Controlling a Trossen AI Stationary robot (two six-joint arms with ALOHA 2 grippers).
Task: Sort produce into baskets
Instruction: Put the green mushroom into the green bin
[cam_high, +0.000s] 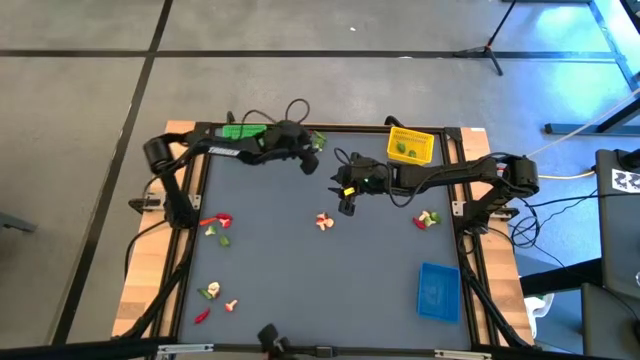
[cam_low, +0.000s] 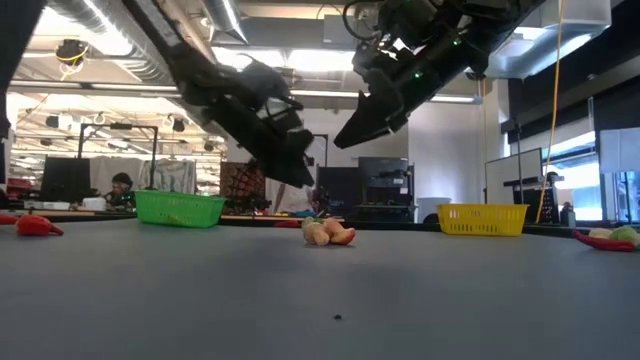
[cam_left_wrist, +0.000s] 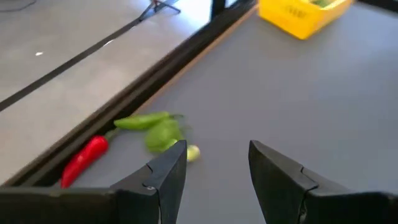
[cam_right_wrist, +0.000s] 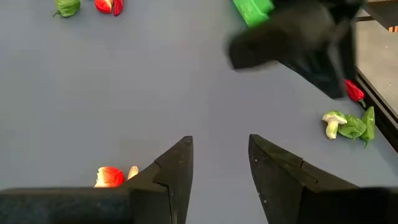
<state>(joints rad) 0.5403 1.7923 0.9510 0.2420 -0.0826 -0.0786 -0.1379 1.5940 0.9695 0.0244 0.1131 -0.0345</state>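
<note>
Three rectangular mesh plastic baskets are seen: green (cam_high: 240, 132) far left, yellow (cam_high: 410, 146) far right, blue (cam_high: 438, 291) near right. Small glossy produce (cam_high: 322, 221) is scattered on the matte grey table (cam_high: 320, 290). The left gripper (cam_left_wrist: 214, 163) and right gripper (cam_right_wrist: 219, 163) are held open and empty above it

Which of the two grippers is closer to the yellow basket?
The right gripper; it hangs just inward of the yellow basket. The left gripper is farther along the same table edge.

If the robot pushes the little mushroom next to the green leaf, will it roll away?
Probably a little. The mushroom lies on its side on the smooth table, and its round cap and stem could let it turn in a small curve. It looks tiny, so likely light and easy to knock. It touches the green leaf, which might stop it.
</note>
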